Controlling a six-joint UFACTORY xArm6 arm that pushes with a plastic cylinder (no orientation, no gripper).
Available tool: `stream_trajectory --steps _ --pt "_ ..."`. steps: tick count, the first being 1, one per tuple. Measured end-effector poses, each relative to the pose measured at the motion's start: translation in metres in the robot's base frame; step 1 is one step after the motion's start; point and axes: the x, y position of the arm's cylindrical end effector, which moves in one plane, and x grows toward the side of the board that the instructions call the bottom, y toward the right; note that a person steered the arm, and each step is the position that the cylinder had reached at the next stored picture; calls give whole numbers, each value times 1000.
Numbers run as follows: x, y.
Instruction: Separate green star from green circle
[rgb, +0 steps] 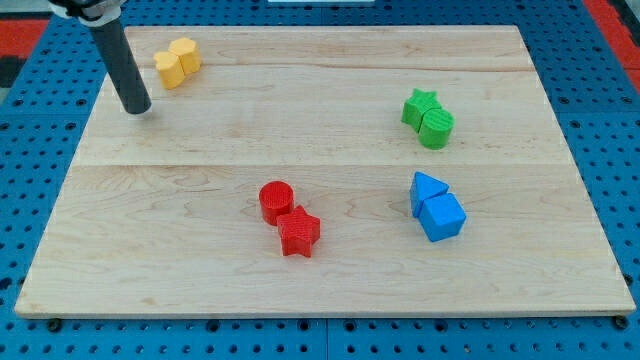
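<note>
The green star (419, 104) and the green circle (437, 128) sit touching each other at the view's right, upper half of the wooden board (320, 270); the star is toward the top-left of the circle. My tip (138, 108) is at the view's upper left, far to the left of both green blocks, just below-left of the yellow blocks.
Two yellow blocks (177, 62) touch each other near the top left. A red circle (276, 201) and a red star (299, 232) touch near the middle bottom. A blue triangle (427, 189) and a blue cube (442, 216) touch at the lower right.
</note>
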Motion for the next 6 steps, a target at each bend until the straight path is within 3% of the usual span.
stream_trajectory --steps 2,5,6 --pt "54 51" --pt "55 101" --pt "60 155"
